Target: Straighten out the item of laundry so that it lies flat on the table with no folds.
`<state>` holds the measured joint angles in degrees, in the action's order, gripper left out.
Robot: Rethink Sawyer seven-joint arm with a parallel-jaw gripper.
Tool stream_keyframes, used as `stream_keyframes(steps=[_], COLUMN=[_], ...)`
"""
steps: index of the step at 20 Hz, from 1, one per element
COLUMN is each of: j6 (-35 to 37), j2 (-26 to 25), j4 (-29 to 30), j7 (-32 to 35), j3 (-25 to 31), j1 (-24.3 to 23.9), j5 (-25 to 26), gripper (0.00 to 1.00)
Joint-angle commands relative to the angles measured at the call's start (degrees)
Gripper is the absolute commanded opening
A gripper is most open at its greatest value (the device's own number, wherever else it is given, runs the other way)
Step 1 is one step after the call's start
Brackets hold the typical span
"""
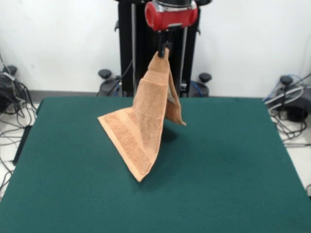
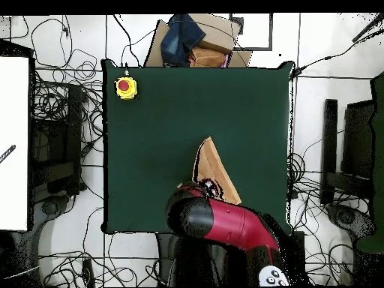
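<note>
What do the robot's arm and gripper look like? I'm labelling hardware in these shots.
The arm is glossy red with a rounded black joint section. Its wrist end is a red, rounded housing with a silvery ring on top. The gripper below it is small, narrow and black. No markings are legible.

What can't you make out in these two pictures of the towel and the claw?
- Claw, front view: its tips are buried in the towel corner they pinch; in the overhead view the arm covers it entirely.
- Towel's far face, front view: folded behind the near panel.
- Towel, overhead view: its end nearest the arm is covered.
- Whether the towel's lowest tip touches the table: unclear in either view.
</note>
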<state>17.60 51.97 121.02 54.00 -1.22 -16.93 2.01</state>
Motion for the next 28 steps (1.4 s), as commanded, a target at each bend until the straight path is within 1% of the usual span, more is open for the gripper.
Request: stream_keyframes(steps=[1,4,6,11,20,21,28], j6=[1.5,-0.1,1.0,0.2,0.3,0.5,0.7], j2=[-2.4,-3.2,-3.4,-3.9,-3.8,-3.8,-3.8], j4=[-2.1,-1.9,-2.0,-1.9,-1.5,-1.6,-1.5], j7=[12.8,13.2,13.8,14.3,13.8,13.8,13.7], j3=[0.3,0.6,-0.4,-0.6,0.0,0.0,0.0], j1=[-1.6,-1.6,-0.7,0.0,-0.6,-0.4,-0.5], j5=[-1.4,-1.1,-1.0,-1.0,-1.0,-1.1,-1.0], gripper=[0.0,0.0,0.0,0.0,0.0,1.0,1.0])
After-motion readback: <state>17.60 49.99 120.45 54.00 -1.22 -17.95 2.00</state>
